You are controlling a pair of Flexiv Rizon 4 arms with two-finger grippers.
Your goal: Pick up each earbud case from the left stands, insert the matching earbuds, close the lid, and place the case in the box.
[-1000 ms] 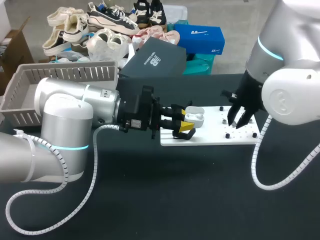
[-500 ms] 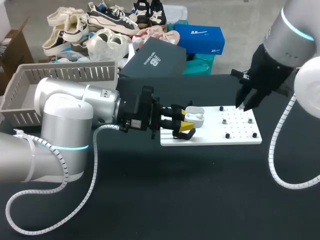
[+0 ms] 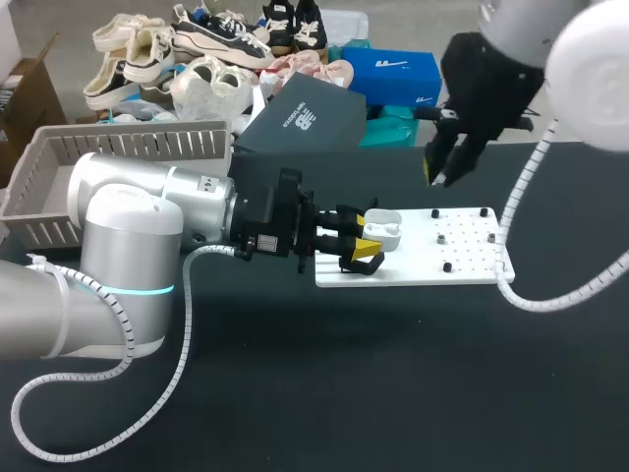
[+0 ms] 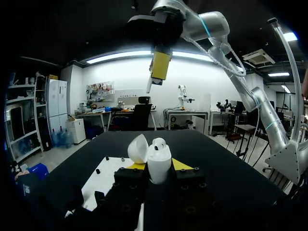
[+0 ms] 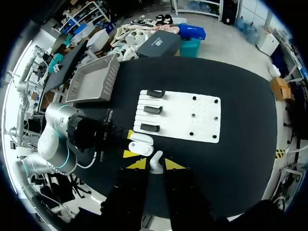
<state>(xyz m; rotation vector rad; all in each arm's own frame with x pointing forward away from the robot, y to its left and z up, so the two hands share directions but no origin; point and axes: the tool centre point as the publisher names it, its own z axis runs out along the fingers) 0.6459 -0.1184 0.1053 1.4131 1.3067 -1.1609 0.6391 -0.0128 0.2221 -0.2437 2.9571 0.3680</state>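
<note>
The case (image 3: 383,232) is a smooth, rounded white plastic shell with its lid (image 4: 138,148) flipped open to one side. Its long axis runs straight out of the left claw (image 4: 159,166), mouth facing up, over the left end of the flat white board (image 3: 462,264) mid-tabletop (image 3: 344,374). That claw's pinching the case body from both sides. The right claw (image 5: 155,164), high over the far edge, is nearly closed on a tiny white earbud (image 5: 156,160).
</note>
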